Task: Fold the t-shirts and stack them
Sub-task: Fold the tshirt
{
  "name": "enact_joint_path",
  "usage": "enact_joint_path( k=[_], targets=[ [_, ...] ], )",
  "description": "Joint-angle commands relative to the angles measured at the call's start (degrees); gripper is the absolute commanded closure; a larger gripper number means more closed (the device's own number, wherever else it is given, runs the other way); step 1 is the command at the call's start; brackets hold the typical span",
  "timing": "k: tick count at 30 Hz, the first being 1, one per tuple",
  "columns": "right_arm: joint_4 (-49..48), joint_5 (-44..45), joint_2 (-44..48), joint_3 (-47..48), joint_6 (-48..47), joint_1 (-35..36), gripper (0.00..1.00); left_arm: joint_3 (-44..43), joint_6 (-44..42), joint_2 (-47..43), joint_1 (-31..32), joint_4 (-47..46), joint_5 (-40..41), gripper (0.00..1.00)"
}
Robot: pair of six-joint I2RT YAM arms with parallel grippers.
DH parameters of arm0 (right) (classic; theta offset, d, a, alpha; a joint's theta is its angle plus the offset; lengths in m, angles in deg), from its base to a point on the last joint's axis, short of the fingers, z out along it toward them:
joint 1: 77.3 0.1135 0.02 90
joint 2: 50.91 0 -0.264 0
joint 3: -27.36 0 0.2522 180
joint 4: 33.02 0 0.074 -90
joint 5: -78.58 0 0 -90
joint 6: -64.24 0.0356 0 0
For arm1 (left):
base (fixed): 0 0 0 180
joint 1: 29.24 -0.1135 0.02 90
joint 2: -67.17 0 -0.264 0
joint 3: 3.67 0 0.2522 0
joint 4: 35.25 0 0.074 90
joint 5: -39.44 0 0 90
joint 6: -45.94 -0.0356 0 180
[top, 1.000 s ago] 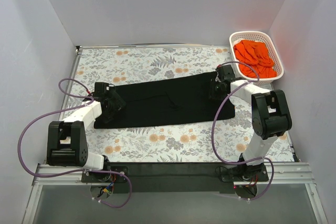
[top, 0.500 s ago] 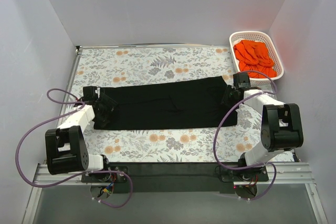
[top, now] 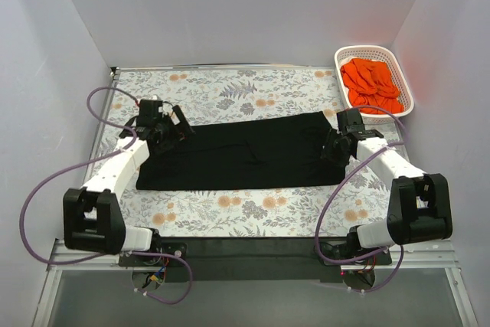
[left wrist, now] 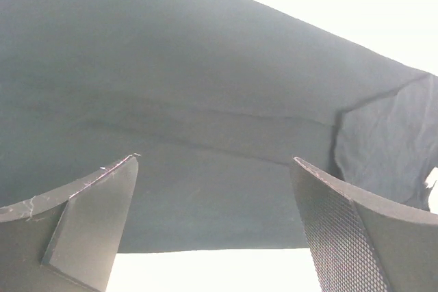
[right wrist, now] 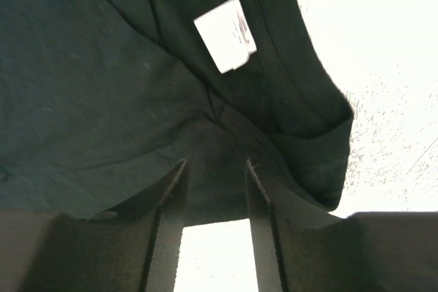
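Top external view first: the black t-shirt [top: 245, 155] lies in the middle of the bench [top: 230, 93], folded into a long band that runs left to right. Its left end sits a little nearer to me than its right end. My left hand [top: 174, 122] is at the far left corner of that band, and my right hand [top: 334, 148] is at the right end, over the cloth's edge. The orange t-shirts [top: 371, 82] are heaped in the white basket [top: 373, 49] at the far right corner of the bench, well apart from the black one. Purple cables [top: 46, 189] loop out from both arms.

On the left wrist camera the two fingers [left wrist: 89, 223] stand wide apart with nothing between them. Black cloth fills most of the picture beyond them, with a long crease across it and a loose flap at the right (a sleeve or a folded corner, I cannot tell which).

On the right wrist camera the fingers [right wrist: 263, 223] stand a narrow way apart. The shirt's edge shows in the gap near the tips and pale bench shows below it. I see neither pad pressing the cloth, so I read this hand as slightly parted and holding nothing. Just beyond the tips I can see the ribbed neckline and a small white label [right wrist: 226, 32], with bare bench to the right.
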Motion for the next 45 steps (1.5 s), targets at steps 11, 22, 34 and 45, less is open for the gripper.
enact_joint_path(
  k=[11, 22, 34, 45],
  targets=[
    [-3.75, -4.89, -3.90, -4.87, 5.86, 1.58, 0.66, -19.30, -6.14, 28.97, 4.64, -5.79, 5.09, 0.18],
    [-6.83, -1.49, -23.46, 10.39, 3.06, 1.58, 0.64, -12.37, 5.99, 34.08, -2.29, -1.14, 9.23, 0.24],
    [0.37, -0.75, -47.94, 61.21, -12.85, 1.05, 0.56, 14.97, 19.00, 5.03, 4.54, 3.08, -4.85, 0.19],
    [0.11, -4.98, -22.84, 36.37, -10.66, 6.14, 0.49, 0.84, 3.37, -2.06, 9.20, 2.22, 0.61, 0.11]
  ],
)
